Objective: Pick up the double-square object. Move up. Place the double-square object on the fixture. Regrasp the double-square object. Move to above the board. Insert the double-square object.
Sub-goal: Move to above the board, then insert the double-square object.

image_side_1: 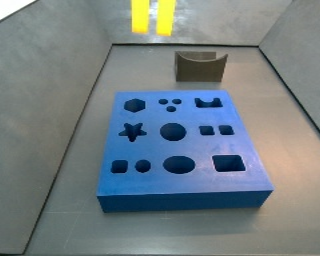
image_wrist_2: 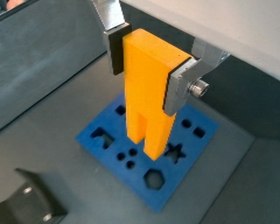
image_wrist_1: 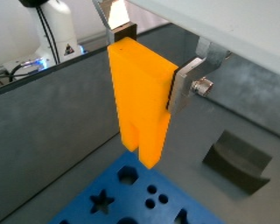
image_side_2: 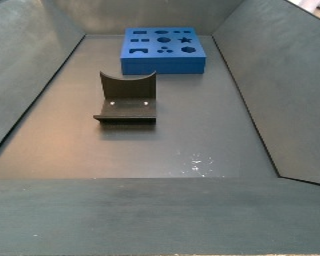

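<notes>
My gripper point(image_wrist_1: 152, 61) is shut on the double-square object point(image_wrist_1: 140, 105), a long yellow-orange block held upright between the silver fingers point(image_wrist_1: 187, 79). In both wrist views its notched two-prong end points down. In a wrist view the gripper point(image_wrist_2: 149, 70) holds the block point(image_wrist_2: 149, 114) in the air above the blue board point(image_wrist_2: 113, 118). In a side view only the two prongs point(image_side_1: 152, 15) show at the upper edge, far behind the board point(image_side_1: 183, 200); the gripper is out of frame there. The dark fixture point(image_side_1: 199, 65) stands empty beyond the board.
The board point(image_side_2: 163, 66) lies at the far end of a grey walled bin, with the fixture point(image_side_2: 125, 98) in front of it. The fixture also shows beside the board in both wrist views point(image_wrist_1: 236, 157) point(image_wrist_2: 31, 206). Sloped grey walls close in both sides.
</notes>
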Robot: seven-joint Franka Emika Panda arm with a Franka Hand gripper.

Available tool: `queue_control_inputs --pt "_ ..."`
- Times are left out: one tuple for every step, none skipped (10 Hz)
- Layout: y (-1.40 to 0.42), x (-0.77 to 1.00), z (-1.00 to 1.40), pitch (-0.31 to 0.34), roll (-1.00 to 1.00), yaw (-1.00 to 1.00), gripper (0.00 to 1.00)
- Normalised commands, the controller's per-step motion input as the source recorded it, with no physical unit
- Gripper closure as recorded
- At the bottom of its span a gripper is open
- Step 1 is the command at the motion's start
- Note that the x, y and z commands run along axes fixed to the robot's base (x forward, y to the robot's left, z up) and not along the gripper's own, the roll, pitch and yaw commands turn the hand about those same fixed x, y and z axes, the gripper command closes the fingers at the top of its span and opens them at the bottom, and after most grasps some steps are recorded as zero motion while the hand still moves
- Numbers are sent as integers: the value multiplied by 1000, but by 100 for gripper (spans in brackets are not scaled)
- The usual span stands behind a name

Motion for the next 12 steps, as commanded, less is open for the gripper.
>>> queue_control_inputs --pt "19 -50 -4 -55 -449 -22 100" --pt "9 -32 -4 -36 -245 -11 100" --pt "-37 23 -14 -3 0 0 100" --pt "-160 526 -69 -7 -20 0 100" --pt "-134 906 -26 0 -20 0 100" --pt "-143 1000 0 0 -20 0 100" --pt "-89 1000 -6 0 -67 0 100" --pt "-66 1000 0 0 -83 0 100" --pt "-57 1000 -29 9 -61 0 100" --pt "-51 1000 -57 20 -51 20 100" --pt "0 1000 -97 16 -49 140 100" --pt "-23 1000 -120 0 -43 160 100"
